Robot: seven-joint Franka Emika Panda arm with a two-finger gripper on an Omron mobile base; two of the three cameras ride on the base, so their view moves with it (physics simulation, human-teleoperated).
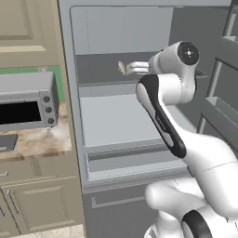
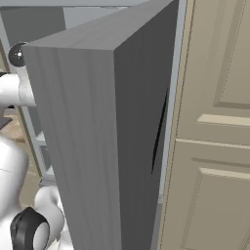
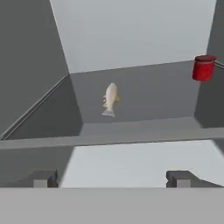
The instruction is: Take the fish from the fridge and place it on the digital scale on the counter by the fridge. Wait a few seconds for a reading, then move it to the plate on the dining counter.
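Note:
The fish [image 3: 110, 99], small and pale tan-silver, lies on a dark shelf inside the open grey fridge [image 1: 116, 121]; it also shows on that shelf as the fish [image 1: 122, 68]. My gripper [image 3: 111, 178] is open, its fingertips wide apart and short of the fish, with nothing between them. From the side, the gripper [image 1: 131, 69] reaches into the shelf space just right of the fish. The digital scale [image 1: 6, 142] lies flat on the counter [image 1: 44, 139] left of the fridge. The plate and the dining counter are out of view.
A boxy grey toaster oven [image 1: 28, 103] stands on the counter behind the scale. A red can [image 3: 203, 68] sits at the shelf's far right. The open fridge door [image 2: 93, 146] stands close on my right, tan tall cupboards [image 2: 215, 122] beyond it.

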